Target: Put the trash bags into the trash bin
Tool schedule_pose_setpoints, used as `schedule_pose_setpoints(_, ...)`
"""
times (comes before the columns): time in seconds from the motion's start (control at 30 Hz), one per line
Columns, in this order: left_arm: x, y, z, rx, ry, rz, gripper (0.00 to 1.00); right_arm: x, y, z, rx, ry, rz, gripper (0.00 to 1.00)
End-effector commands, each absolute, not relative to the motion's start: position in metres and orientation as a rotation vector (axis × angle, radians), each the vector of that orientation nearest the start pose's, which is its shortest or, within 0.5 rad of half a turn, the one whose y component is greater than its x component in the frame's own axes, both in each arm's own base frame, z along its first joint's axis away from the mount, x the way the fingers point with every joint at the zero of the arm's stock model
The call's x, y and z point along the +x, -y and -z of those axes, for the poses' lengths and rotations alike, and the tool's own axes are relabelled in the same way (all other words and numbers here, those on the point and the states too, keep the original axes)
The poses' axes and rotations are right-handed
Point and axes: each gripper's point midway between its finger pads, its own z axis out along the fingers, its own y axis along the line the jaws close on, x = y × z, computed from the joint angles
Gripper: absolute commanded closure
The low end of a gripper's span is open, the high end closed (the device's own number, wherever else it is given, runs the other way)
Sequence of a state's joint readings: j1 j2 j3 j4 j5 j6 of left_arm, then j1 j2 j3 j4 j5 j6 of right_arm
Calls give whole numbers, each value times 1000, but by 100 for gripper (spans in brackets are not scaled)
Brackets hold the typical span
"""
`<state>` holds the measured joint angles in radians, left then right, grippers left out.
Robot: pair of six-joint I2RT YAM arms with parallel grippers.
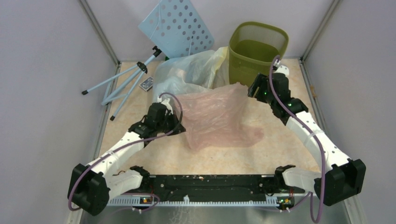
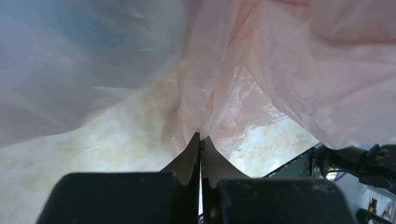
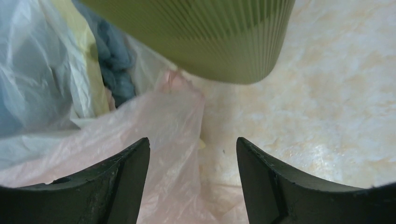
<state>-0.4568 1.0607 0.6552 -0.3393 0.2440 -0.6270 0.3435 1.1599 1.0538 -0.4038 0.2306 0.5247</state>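
A pale pink trash bag [image 1: 219, 116] lies spread over the middle of the table, its far corner reaching the olive-green mesh trash bin [image 1: 257, 49] at the back right. My left gripper [image 1: 180, 122] is shut on the pink bag's left edge; in the left wrist view the closed fingertips [image 2: 201, 138] pinch a fold of the pink bag [image 2: 261, 70]. My right gripper [image 1: 252, 88] is open and empty, just in front of the bin, above the bag's far corner [image 3: 173, 116]. A clear-whitish bag [image 1: 187, 72] and a yellowish bag [image 1: 219, 60] lie heaped left of the bin [image 3: 210, 37].
A blue perforated board [image 1: 177, 25] on a pale blue tripod [image 1: 126, 79] leans at the back left, with a small grey device [image 1: 146, 84] beside it. Grey walls enclose the table on both sides. A black rail [image 1: 210, 182] runs along the near edge.
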Motion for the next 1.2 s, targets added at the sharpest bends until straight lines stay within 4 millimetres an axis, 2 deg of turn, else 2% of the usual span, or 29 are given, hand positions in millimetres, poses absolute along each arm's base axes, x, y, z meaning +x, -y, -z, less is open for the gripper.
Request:
schedule_pose_setpoints(0.0, 233, 150, -120, -99, -2478, 664, 100, 377, -73, -304, 455, -1891, -190, 32)
schedule_pose_setpoints(0.13, 252, 128, -119, -187, -2471, 661, 100, 388, -56, -341, 537, -1834, -133, 32)
schedule_pose_setpoints(0.23, 268, 120, -124, -234, -2468, 677, 100, 398, -46, -365, 597, -1795, -125, 32)
schedule_pose_setpoints(0.33, 287, 113, -133, -244, -2429, 695, 100, 411, -40, -367, 642, -1843, -88, 33)
schedule_pose_setpoints(0.43, 302, 108, -136, -229, -2426, 684, 100, 427, -36, -359, 705, -1877, -27, 35)
schedule_pose_setpoints(0.6, 309, 128, -135, -175, -2417, 840, 100, 446, -28, -341, 793, -1938, 56, 38)
schedule_pose_setpoints(0.7, 316, 126, -127, -189, -2423, 821, 100, 453, -24, -331, 816, -1967, 102, 38)
schedule_pose_setpoints(0.8, 326, 116, -124, -270, -2431, 832, 100, 459, -24, -326, 807, -1982, 107, 41)
schedule_pose_setpoints(0.93, 338, 90, -120, -432, -2417, 887, 100, 459, -25, -328, 807, -2002, 117, 42)
schedule_pose_setpoints(1.03, 346, 72, -122, -492, -2392, 865, 100, 452, -20, -337, 790, -1987, 136, 42)
schedule_pose_setpoints(1.17, 353, 46, -129, -542, -2352, 793, 100, 445, -17, -366, 709, -1930, 115, 40)
